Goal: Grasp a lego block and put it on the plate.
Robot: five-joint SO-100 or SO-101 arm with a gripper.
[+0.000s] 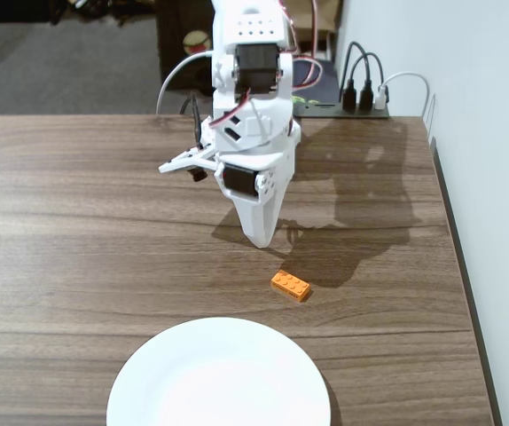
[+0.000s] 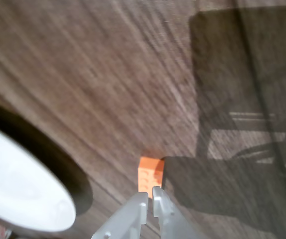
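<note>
1. In the fixed view a white robot arm (image 1: pixel 253 133) stands at the far edge of a brown wooden tabletop (image 1: pixel 77 231), a little right of the middle, and bends down toward the near edge.
2. Its gripper (image 1: pixel 262 238) points down at the wood; the fingers come together into one narrow white tip, so the pincer is closed and holds nothing.
3. The orange lego block (image 1: pixel 291 285) lies flat on the tabletop, studs up and turned at a slant, just beside the gripper tip on its near-right side and apart from it.
4. The white plate (image 1: pixel 219 377) sits at the near edge of the tabletop, cut off by the bottom of the picture; the block lies near its far rim, on bare wood, not touching it.
5. A black power strip (image 1: pixel 352 108) with dark plugs and one white plug rests at the far right corner of the tabletop, next to a white wall (image 1: pixel 485 133).
6. In the wrist view the gripper (image 2: pixel 150 198) enters from the bottom edge, its two grey fingertips (image 2: pixel 139 201) nearly meeting with only a thin slit between them.
7. The lego block (image 2: pixel 150 173) lies on the wood directly beyond those fingertips, partly hidden by them; whether they touch it cannot be told.
8. The plate (image 2: pixel 18 191) fills the lower left corner of this view, well apart from the block, with dark shadow along its rim.
</note>
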